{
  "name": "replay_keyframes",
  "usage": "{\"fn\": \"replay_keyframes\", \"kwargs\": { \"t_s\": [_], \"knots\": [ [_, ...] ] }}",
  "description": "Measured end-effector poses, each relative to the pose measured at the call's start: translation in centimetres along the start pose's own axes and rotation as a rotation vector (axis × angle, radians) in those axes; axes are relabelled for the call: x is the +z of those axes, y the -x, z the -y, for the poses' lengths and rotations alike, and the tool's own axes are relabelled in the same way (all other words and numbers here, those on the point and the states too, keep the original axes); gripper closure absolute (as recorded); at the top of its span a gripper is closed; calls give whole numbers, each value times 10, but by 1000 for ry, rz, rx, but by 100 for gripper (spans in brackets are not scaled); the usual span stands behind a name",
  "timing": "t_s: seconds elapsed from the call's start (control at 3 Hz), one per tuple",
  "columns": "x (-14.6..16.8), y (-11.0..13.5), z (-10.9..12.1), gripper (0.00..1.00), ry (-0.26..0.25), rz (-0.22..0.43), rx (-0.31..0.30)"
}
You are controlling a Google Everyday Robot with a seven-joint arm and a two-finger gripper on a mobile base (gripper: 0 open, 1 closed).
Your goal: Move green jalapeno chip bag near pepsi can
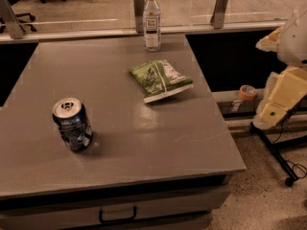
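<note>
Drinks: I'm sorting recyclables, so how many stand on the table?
2. The pepsi can stands front left; a bottle stands at the table's back edge, beyond the chip bag. None seem hidden. The end effector is off to the right, beside the table.

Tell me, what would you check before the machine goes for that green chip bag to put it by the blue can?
1. Green jalapeno chip bag lies flat and uncovered on the table: ok.
2. Pepsi can stands upright at the front left, with bare table beside it for the bag: ok.
3. Stretch of table between bag and can holds nothing: ok.
4. Water bottle stands behind the bag, apart from it: ok.
5. Tool positioned over the bag: not ok, it hangs off the table's right side.
</note>
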State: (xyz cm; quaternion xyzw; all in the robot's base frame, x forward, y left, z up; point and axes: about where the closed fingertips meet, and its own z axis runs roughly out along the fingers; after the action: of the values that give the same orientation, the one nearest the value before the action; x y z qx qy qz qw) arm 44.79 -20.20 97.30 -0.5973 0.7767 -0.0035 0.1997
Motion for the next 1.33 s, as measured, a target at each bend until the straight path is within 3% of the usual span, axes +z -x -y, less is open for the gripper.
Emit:
{"fn": "replay_keyframes", "kwargs": {
  "t_s": [0.33, 0.67, 1.0, 1.33],
  "knots": [
    [26, 33, 8, 0, -10, 190, -15],
    [56, 73, 27, 0, -62, 336, -48],
    [81, 107, 66, 0, -127, 443, -30],
    [106, 128, 91, 0, -142, 489, -7]
  ]
}}
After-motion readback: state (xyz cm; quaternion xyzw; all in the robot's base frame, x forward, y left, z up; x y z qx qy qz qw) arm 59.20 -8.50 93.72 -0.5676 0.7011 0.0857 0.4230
